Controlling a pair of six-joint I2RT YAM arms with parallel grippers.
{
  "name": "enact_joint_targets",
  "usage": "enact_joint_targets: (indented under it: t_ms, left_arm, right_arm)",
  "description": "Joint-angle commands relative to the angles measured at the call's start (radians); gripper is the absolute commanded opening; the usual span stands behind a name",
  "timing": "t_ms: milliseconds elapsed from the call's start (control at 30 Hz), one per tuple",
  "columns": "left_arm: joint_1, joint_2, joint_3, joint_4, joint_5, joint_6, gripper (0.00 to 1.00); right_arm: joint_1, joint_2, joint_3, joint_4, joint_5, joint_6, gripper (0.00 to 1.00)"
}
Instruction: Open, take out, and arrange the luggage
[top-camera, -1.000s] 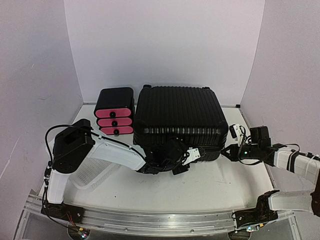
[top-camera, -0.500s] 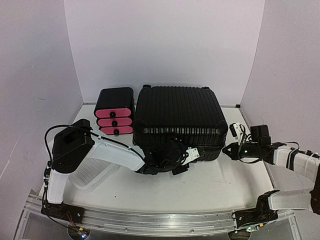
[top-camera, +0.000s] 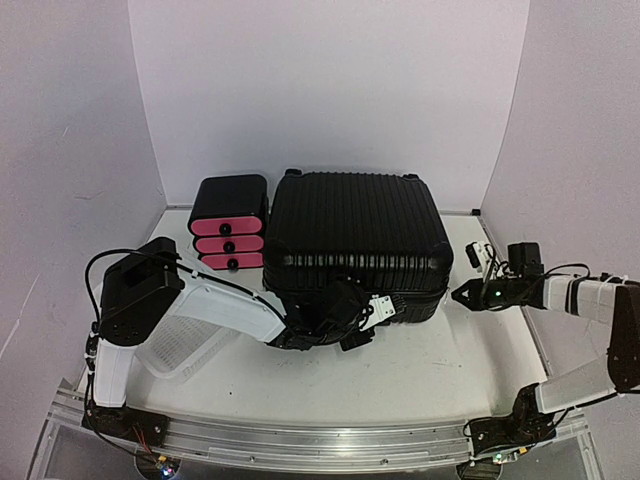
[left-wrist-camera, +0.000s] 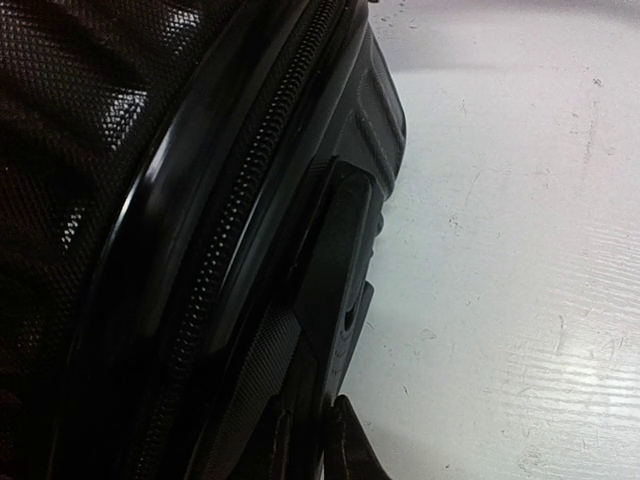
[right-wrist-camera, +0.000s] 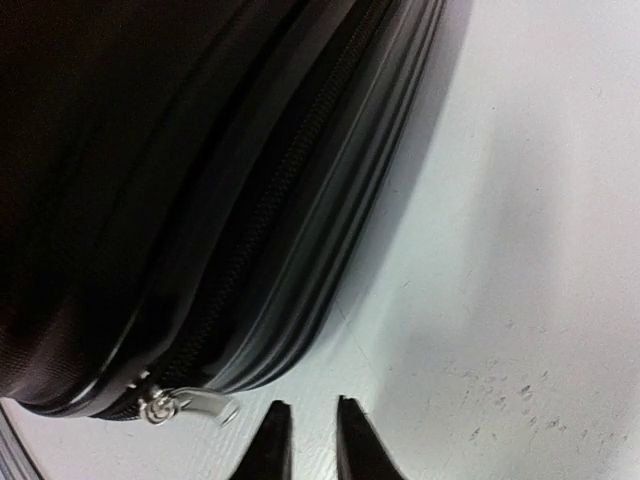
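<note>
The luggage is a large black ribbed suitcase lying flat and zipped shut at the back middle of the table. My left gripper is pressed against its front edge. In the left wrist view the jaws are closed on a thin black piece of the luggage below the zipper line. My right gripper hovers just off the front right corner. Its fingertips stand a narrow gap apart with only table between them. A silver zipper pull sticks out from the luggage just left of them.
A small black box with three pink drawers stands against the luggage's left side. A white mesh basket lies under the left arm at the front left. White walls close in the back and both sides.
My right gripper has drawn back to the right, away from the luggage's corner, and its jaws have parted slightly. The left arm has hardly moved.
</note>
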Motion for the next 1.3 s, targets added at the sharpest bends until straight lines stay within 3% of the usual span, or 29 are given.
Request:
enact_joint_targets:
  t_ms: [0,100,133,267,500,533,567,600,800,933,1100,1267]
  left_arm:
    - [0.044,-0.039,-0.034,-0.090,-0.165,-0.081,0.00]
    - [0.044,-0.040,-0.040,-0.090,-0.186,-0.069,0.00]
    - [0.045,-0.042,-0.044,-0.089,-0.194,-0.068,0.00]
    - [0.049,-0.043,-0.066,-0.090,-0.234,-0.059,0.00]
    - [0.054,-0.063,-0.101,-0.089,-0.237,-0.085,0.00]
    - [0.055,-0.068,-0.102,-0.090,-0.226,-0.087,0.00]
    - [0.054,-0.073,-0.102,-0.089,-0.219,-0.089,0.00]
    - [0.053,-0.076,-0.102,-0.090,-0.209,-0.090,0.00]
    - [0.051,-0.077,-0.096,-0.090,-0.178,-0.094,0.00]
    - [0.047,-0.071,-0.088,-0.091,-0.176,-0.098,0.00]
    - [0.042,-0.068,-0.074,-0.094,-0.176,-0.086,0.00]
    - [0.040,-0.068,-0.064,-0.096,-0.181,-0.076,0.00]
  right_arm:
    - [0.000,-0.083,0.045,-0.070,-0.051,-0.074,0.29]
    - [-0.007,-0.191,0.000,-0.131,-0.061,-0.195,0.53]
    - [-0.039,-0.211,-0.018,-0.130,-0.117,-0.231,0.57]
    - [-0.137,-0.154,-0.021,-0.057,-0.356,-0.235,0.65]
    - [-0.148,-0.020,0.034,-0.074,-0.637,-0.341,0.68]
    - [-0.148,0.015,0.045,-0.088,-0.660,-0.360,0.74]
    - [-0.147,0.040,0.053,-0.097,-0.667,-0.381,0.94]
    - [-0.147,0.058,0.058,-0.104,-0.666,-0.403,0.98]
    - [-0.146,0.174,0.103,-0.111,-0.680,-0.488,0.98]
    - [-0.140,0.219,0.188,-0.299,-0.687,-0.627,0.91]
    - [-0.112,0.245,0.230,-0.355,-0.627,-0.676,0.90]
    - [-0.053,0.299,0.328,-0.556,-0.592,-0.812,0.82]
